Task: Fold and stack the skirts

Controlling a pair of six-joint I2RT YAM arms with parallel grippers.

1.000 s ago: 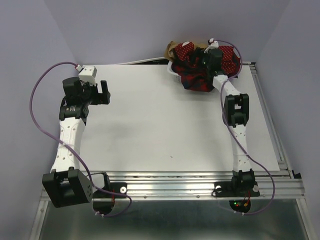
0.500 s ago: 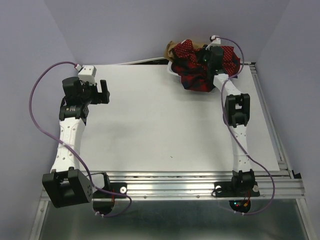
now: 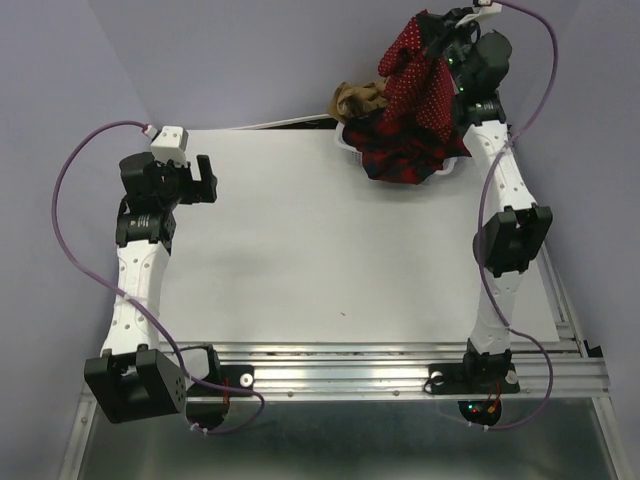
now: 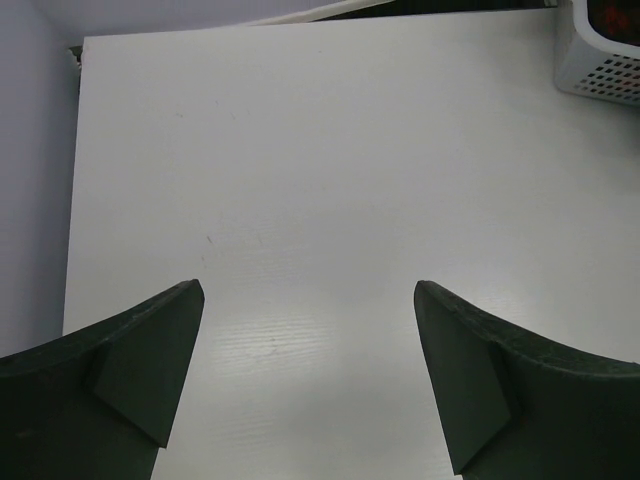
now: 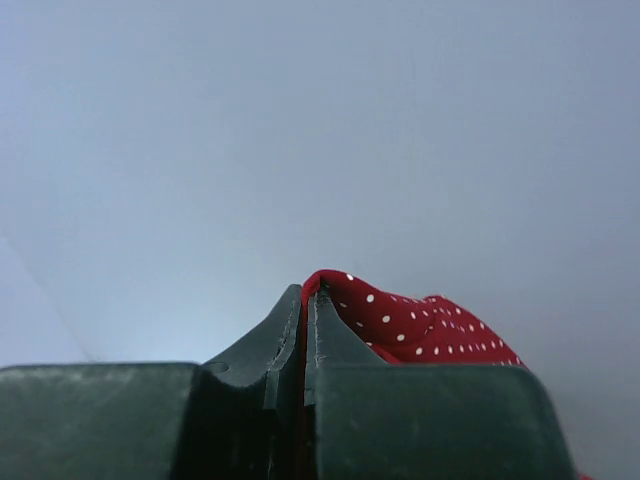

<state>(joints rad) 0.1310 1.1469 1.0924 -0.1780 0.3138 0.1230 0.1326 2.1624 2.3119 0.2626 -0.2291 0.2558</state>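
My right gripper (image 3: 446,40) is raised high above the back right corner, shut on the red skirt with white dots (image 3: 418,85), which hangs down from it. In the right wrist view the dotted red cloth (image 5: 430,325) is pinched between the closed fingers of that gripper (image 5: 309,292). Below it, the red-and-black plaid skirt (image 3: 400,158) spills from the white mesh basket (image 3: 350,152), and the tan-brown skirt (image 3: 358,98) lies at the basket's back left. My left gripper (image 3: 203,178) hovers open over the table's left side, holding nothing; its fingers (image 4: 150,340) frame bare tabletop.
The white table (image 3: 320,250) spans the middle. A corner of the mesh basket (image 4: 600,60) shows at the top right of the left wrist view. Purple cables loop beside both arms. Grey walls close in at the back and sides.
My right gripper closed on the dotted red skirt in the basket and lifted it high, pulling it up out of the pile. The left arm barely moved.
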